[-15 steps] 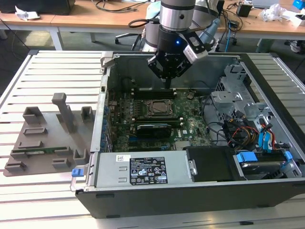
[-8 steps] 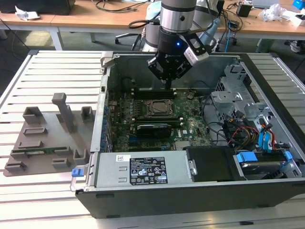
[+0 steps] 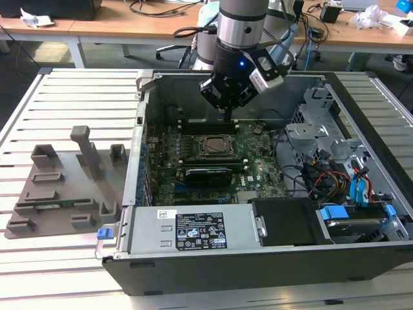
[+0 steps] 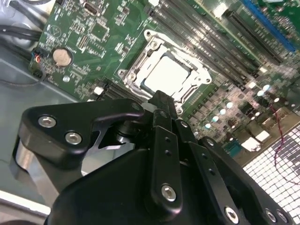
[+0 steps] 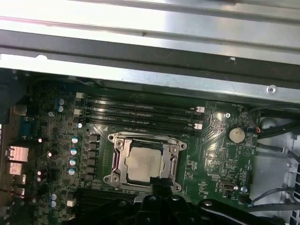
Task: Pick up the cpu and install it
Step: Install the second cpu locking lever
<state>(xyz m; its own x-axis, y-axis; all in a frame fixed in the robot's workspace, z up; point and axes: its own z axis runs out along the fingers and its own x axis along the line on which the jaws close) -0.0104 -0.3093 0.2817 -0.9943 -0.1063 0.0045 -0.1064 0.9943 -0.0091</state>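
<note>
The cpu (image 3: 213,146) lies flat inside the metal-framed socket (image 3: 195,147) on the green motherboard (image 3: 258,165) of the open computer case. Its silver top shows in both wrist views (image 4: 166,75) (image 5: 143,164), with the socket frame (image 4: 140,51) open around it. My gripper (image 3: 227,111) hangs above the board, just behind the socket toward the case's far wall. Its black fingers are shut together with nothing between them, and the tip (image 4: 161,101) (image 5: 159,184) sits over the socket's edge, apart from the cpu.
Black memory slots (image 5: 140,110) run beside the socket. The silver power supply (image 3: 193,229) fills the case's near side; a drive cage (image 3: 316,123) and cables (image 3: 335,181) crowd the exterior view's right. A grey fixture tray (image 3: 58,187) lies on the slatted table at the left.
</note>
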